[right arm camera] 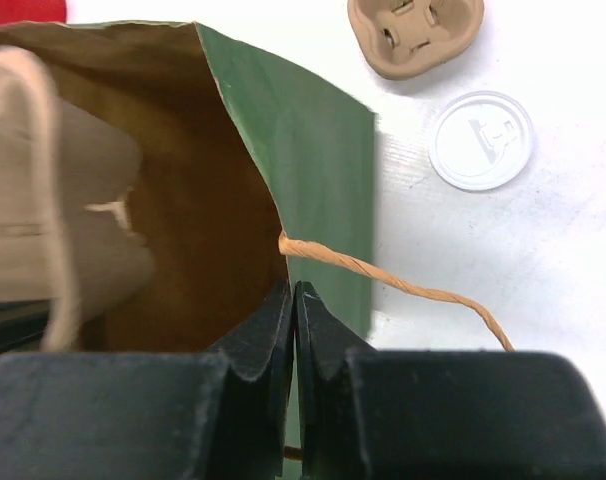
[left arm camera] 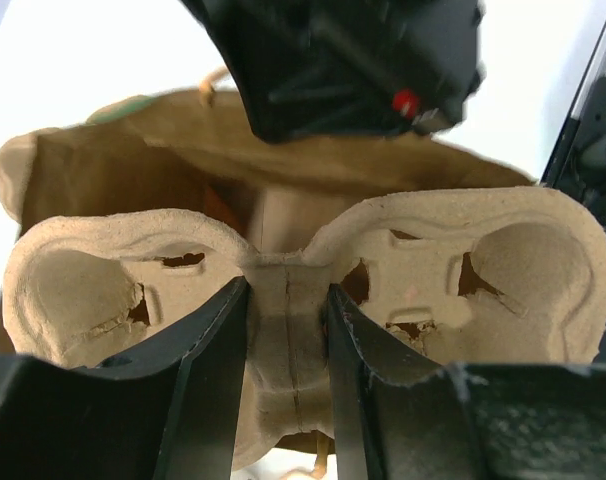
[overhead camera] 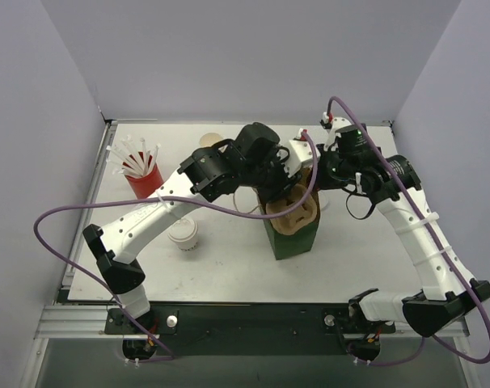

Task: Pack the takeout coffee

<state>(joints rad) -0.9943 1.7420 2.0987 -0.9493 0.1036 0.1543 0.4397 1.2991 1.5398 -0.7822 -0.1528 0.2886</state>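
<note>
Evidently the left pincer (left arm camera: pixel 286 290), half closed, clamps the middle rib of the pulp carrier (left arm camera: pixel 523 260) at the mouth of the green bag (right arm camera: pixel 313 160); the right pincer (right arm camera: pixel 295 290) pinches the bag's rim tight. Bagging the carrier looks the step; next, sink it straight. The takeout coffee (overhead camera: pixel 183 234) stands apart on the surface (overhead camera: pixel 229 267).

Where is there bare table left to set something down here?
Bare: the near strip of table in front of the bag, between the cup and the right arm. Crowded: the middle, where the left gripper clamps the carrier in the bag's mouth and the right gripper pinches the bag's rim; the red cup stands far left.
</note>
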